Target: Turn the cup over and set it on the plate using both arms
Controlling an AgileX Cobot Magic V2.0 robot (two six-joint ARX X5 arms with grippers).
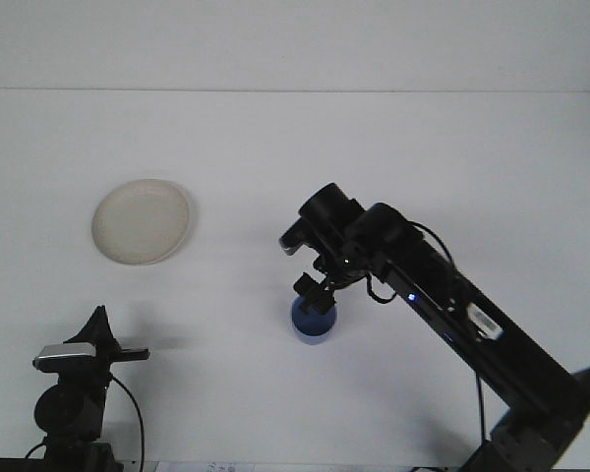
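Across the white table, your right arm is the biggest thing in sight: it reaches from the near right corner up and leftward toward the middle, its wrist bent down at the end. At its tip the right gripper points down onto the blue cup, which stands on the table a little near of centre. You see the dark fingers overlap the cup's rim, but whether they are spread or pressed on it you cannot tell from this view. Your left arm sits low in the near left corner, its left gripper aimed forward; its fingers cannot be made out either. Well to the far left of the cup lies the pale plate, with nothing between them.
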